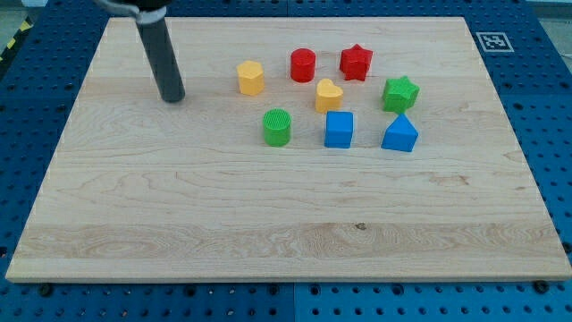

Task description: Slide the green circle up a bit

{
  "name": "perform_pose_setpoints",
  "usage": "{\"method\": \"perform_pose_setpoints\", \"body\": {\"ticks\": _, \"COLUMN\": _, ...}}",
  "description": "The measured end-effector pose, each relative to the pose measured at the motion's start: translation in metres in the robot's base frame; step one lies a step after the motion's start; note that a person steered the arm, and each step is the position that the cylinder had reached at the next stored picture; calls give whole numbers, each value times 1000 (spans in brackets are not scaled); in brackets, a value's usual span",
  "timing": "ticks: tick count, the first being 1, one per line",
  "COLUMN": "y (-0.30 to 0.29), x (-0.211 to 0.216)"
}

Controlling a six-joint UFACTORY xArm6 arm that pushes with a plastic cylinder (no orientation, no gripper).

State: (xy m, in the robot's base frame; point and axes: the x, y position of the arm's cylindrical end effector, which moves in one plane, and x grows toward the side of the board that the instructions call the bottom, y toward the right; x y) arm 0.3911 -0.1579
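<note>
The green circle stands on the wooden board, a little left of the board's middle and in the upper half. My tip rests on the board well to the left of it and slightly higher, not touching any block. The dark rod rises from the tip toward the view's top left.
A yellow hexagon block lies above the green circle, a red cylinder and red star to its right. A yellow heart, green star, blue cube and blue triangular block lie right of the circle.
</note>
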Motion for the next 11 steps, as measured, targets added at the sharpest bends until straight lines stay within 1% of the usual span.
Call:
{"method": "perform_pose_setpoints", "body": {"ticks": 1, "y": 22, "x": 51}}
{"method": "perform_pose_setpoints", "body": {"ticks": 2, "y": 58, "x": 68}}
{"method": "perform_pose_setpoints", "body": {"ticks": 3, "y": 89, "x": 71}}
{"method": "perform_pose_setpoints", "body": {"ticks": 5, "y": 121, "x": 102}}
{"method": "perform_pose_setpoints", "body": {"ticks": 6, "y": 124, "x": 102}}
{"method": "perform_pose_setpoints", "body": {"ticks": 8, "y": 124, "x": 84}}
{"method": "perform_pose_setpoints", "body": {"ticks": 9, "y": 127, "x": 84}}
{"method": "perform_pose_setpoints", "body": {"ticks": 11, "y": 143, "x": 77}}
